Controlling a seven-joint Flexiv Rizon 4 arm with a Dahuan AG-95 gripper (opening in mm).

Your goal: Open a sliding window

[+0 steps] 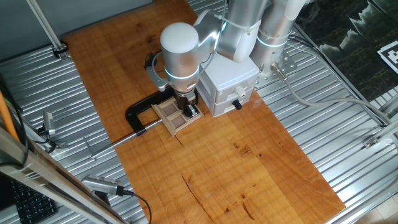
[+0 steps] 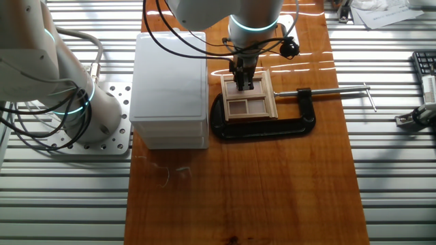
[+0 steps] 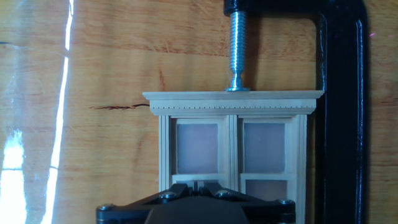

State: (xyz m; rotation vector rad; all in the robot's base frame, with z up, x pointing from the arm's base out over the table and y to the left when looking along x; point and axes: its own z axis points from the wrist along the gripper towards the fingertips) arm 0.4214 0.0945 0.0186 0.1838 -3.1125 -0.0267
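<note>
The sliding window (image 3: 233,140) is a small light-wood frame with brownish panes. It lies flat on the wooden board, held by a black C-clamp (image 3: 339,118) whose screw presses on its top moulding. It also shows in one fixed view (image 1: 175,116) and the other fixed view (image 2: 249,103). My gripper (image 3: 200,185) is right over the window's middle cross rail, left of its centre bar, with its fingers together and nothing visibly between them. It shows too in one fixed view (image 1: 187,107) and the other fixed view (image 2: 243,84). The lower panes are partly hidden by the hand.
A white box (image 1: 227,84) with a black knob (image 1: 237,104) stands right beside the window, and it shows in the other fixed view (image 2: 170,88) too. The clamp's long screw handle (image 2: 337,88) sticks out across the board. Ribbed metal table surrounds the wooden board (image 1: 249,168).
</note>
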